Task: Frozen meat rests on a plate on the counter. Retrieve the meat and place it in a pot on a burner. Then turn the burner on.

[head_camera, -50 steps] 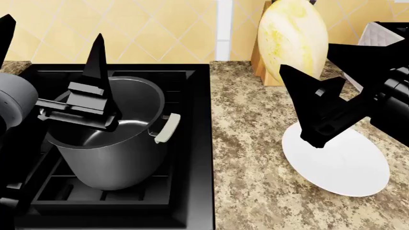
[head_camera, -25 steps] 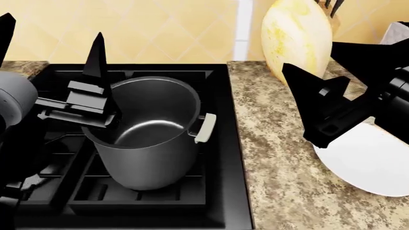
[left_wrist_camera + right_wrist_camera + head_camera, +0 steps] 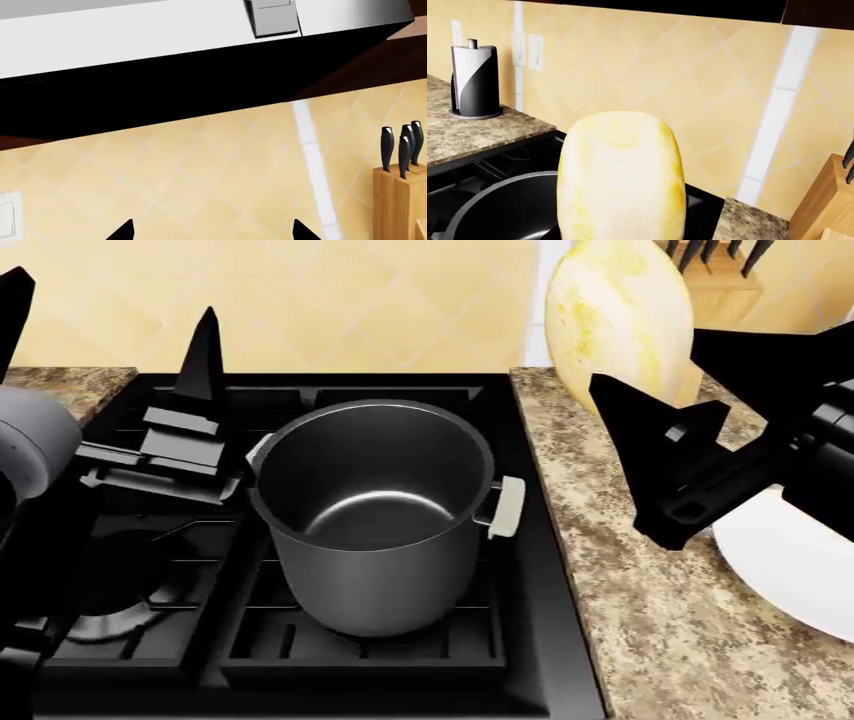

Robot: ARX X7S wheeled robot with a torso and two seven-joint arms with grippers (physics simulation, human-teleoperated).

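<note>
Pale yellow meat (image 3: 617, 320) is being held upright in the right gripper (image 3: 667, 415), fingers closed on it, above the granite bench (image 3: 627, 620) between the steel stockpot (image 3: 374, 520) and white plate (image 3: 794, 560). Left gripper (image 3: 210, 231) fingers are being kept wide.

One steel pot (image 3: 374, 520) with two pale side handles stands on the one black stove top (image 3: 160, 640). There is one lump of meat (image 3: 617, 325), one white plate (image 3: 798, 565), and one wooden knife block (image 3: 399, 202) showing four black knife handles. One paper towel roll (image 3: 475, 82) stands on the granite counter (image 3: 667, 640). Two grippers are visible, left (image 3: 200, 370) and right (image 3: 641, 455).
</note>
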